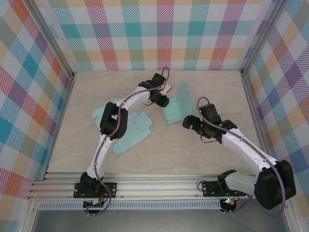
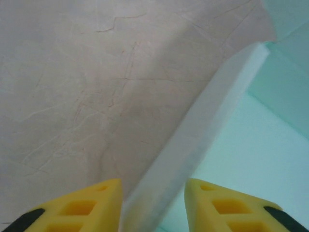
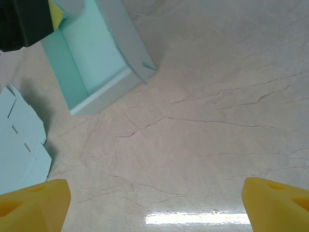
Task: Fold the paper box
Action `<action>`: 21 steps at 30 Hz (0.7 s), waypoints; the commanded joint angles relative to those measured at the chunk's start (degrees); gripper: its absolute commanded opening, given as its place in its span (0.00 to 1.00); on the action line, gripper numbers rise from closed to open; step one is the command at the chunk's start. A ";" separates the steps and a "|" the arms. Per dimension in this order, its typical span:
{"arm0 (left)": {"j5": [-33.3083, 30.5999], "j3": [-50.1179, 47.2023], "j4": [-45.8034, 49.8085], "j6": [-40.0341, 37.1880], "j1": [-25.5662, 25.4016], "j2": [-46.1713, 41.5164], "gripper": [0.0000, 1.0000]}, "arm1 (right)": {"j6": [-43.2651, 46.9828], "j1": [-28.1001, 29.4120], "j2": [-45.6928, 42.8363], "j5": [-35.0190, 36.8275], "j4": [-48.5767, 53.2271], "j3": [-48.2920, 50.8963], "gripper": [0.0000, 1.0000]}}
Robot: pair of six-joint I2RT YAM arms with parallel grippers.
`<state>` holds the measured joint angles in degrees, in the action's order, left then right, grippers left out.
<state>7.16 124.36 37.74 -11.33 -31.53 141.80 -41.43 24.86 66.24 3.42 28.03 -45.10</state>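
The teal paper box point(image 1: 176, 108) stands half-formed at mid-table, with one panel rising at its far side. My left gripper point(image 1: 164, 99) is at the box's left wall. In the left wrist view that pale wall point(image 2: 207, 121) runs down between the yellow fingers point(image 2: 82, 208) and fills the gap, so the left gripper point(image 2: 153, 203) is closing on it; the teal floor point(image 2: 260, 145) lies to the right. My right gripper point(image 1: 187, 123) hovers open just right of the box, holding nothing. From the right wrist, the box point(image 3: 91, 53) is at upper left, and the right gripper point(image 3: 154, 203) is over bare table.
Flat teal box blanks point(image 1: 135, 128) lie left of the box under the left arm, also seen as blanks point(image 3: 19, 140) from the right wrist. Plaid walls enclose the marble table point(image 1: 203, 154) on three sides. An aluminium rail point(image 1: 159, 183) runs along the near edge.
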 commanded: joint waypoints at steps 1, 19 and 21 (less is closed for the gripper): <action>-4.94 -0.42 -1.46 1.04 -0.63 -0.57 0.26 | 1.42 0.36 0.26 2.26 1.38 -1.93 0.92; -21.35 -36.87 -13.66 27.80 -8.21 -21.71 0.10 | 16.49 -10.34 7.62 -3.21 3.52 -10.58 0.92; -23.17 -38.90 -13.46 30.23 -10.35 -23.28 0.10 | 18.77 -12.09 8.41 -5.93 2.71 -11.76 0.93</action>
<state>-12.38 88.51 24.58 11.66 -38.89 121.27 -28.12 14.76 73.89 2.66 31.27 -54.48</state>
